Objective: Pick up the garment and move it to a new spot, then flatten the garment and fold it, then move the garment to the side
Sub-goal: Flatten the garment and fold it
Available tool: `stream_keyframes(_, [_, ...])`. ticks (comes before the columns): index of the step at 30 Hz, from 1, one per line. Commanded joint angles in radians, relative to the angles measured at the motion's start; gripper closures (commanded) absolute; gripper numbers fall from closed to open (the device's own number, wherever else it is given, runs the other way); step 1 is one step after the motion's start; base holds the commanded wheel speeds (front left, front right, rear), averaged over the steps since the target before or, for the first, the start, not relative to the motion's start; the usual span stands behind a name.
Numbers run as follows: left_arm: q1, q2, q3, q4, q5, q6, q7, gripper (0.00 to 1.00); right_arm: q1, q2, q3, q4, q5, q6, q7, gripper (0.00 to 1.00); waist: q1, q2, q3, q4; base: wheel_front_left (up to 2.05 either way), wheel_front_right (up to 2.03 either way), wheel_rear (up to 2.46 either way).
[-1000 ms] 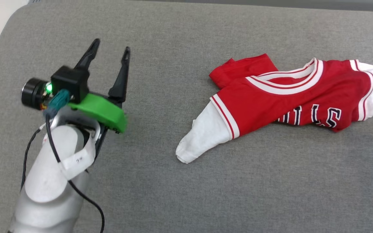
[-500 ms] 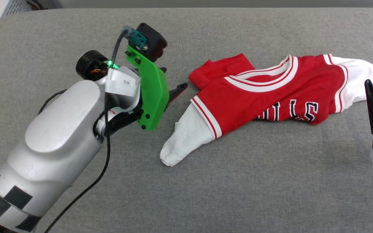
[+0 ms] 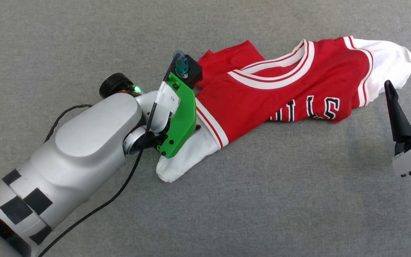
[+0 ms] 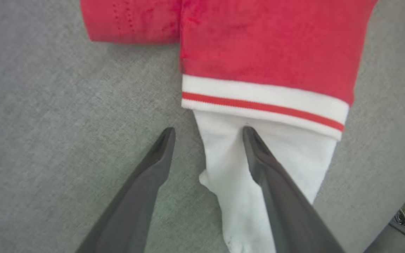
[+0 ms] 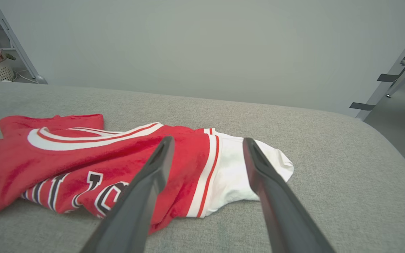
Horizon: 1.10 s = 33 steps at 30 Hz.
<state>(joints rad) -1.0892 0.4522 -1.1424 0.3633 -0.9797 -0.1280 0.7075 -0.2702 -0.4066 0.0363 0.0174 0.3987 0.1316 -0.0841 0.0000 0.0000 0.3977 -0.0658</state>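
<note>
Beneath my spread left gripper (image 4: 207,129), the shirt's (image 4: 269,52) sleeve (image 4: 294,151) lies lengthwise; right gripper (image 3: 404,81), also spread, stands farther off.

Wears a smooth silver left forearm shell (image 3: 84,142) with black checker patches (image 3: 23,210). Carries a bright green wrist bracket (image 3: 178,117) with dark screws and a black cable (image 3: 120,189). Ends the right gripper (image 3: 403,80) in long dark tapered fingers (image 3: 398,114) above a white housing (image 3: 410,160).
</note>
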Motion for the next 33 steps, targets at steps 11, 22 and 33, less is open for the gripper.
stream_keyframes(11, [0.0,0.031,-0.127,0.033,-0.039,-0.003,-0.04,1.0,-0.054,0.0,0.017,0.055,-0.01,-0.001,-0.048,0.0,0.0,0.0,0.064,-0.03,0.0,0.0,0.0])
stream_keyframes(22, [-0.059,0.16,-0.109,-0.128,-0.053,-0.003,-0.294,1.0,-0.001,0.01,-0.005,0.094,-0.006,-0.001,-0.07,0.0,0.0,0.0,0.009,0.021,0.0,0.0,0.0])
stream_keyframes(33, [-0.1,0.313,-0.032,-0.166,0.026,0.069,-0.414,1.0,0.022,0.021,-0.028,0.099,-0.009,-0.001,-0.068,0.0,0.0,0.0,-0.04,0.05,0.0,0.0,0.0])
